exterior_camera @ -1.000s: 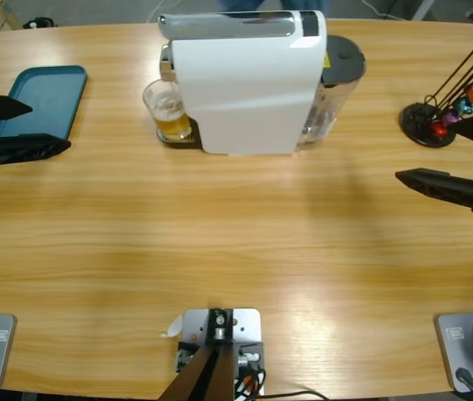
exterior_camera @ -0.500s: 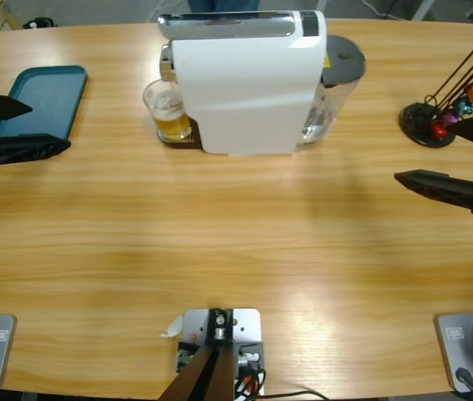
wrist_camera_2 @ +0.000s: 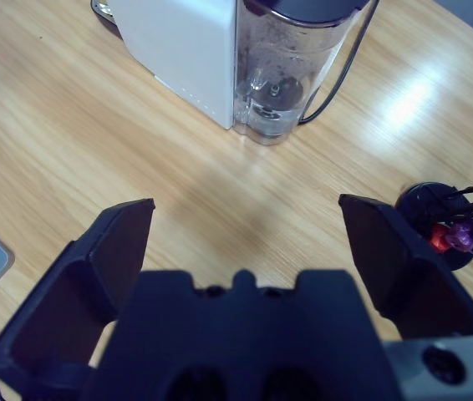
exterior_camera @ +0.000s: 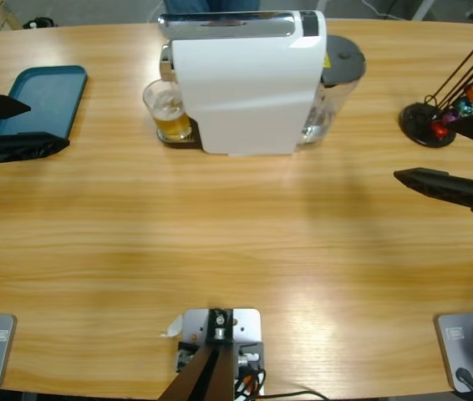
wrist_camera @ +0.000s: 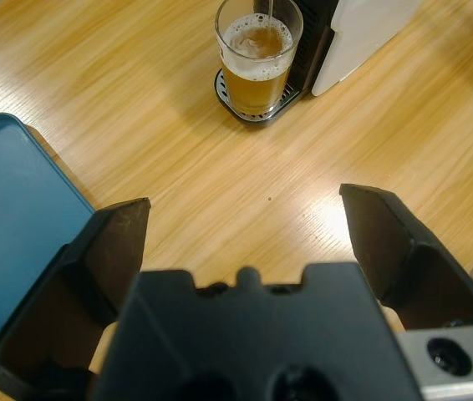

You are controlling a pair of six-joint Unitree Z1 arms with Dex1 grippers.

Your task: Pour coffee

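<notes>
Coffee point(wrist_camera: 256, 71): golden-amber liquid with a pale foamy top, filling the lower part of a clear glass point(wrist_camera: 257, 55) – a thin stream runs into it from above.
Glass: upright on the drip grate point(wrist_camera: 253, 107) at the front of the coffee machine point(exterior_camera: 245, 79), at the machine's left end in the high view, toward the far side of the tabletop point(exterior_camera: 236, 234).
Coffee machine: white body with a silver top and a dark-lidded clear water tank point(wrist_camera_2: 291, 71) at its other end; a black cable leaves the tank side.
Left claw point(wrist_camera: 245, 242): black jaws spread wide apart, gripping nothing; it sits at the left edge of the high view, well apart from the glass, with the glass ahead between the jaw tips in its wrist view.
Tray point(exterior_camera: 43, 98): teal, rounded corners, lying flat just beside the left claw.
Right claw point(wrist_camera_2: 245, 242): jaws wide apart and empty, at the right edge of the high view, pointed toward the water tank but well away from it.
Capsule stand point(exterior_camera: 427, 124): black round base with thin dark rods, carrying small shiny orange, blue and red capsules point(exterior_camera: 462, 104) – near the right claw.
</notes>
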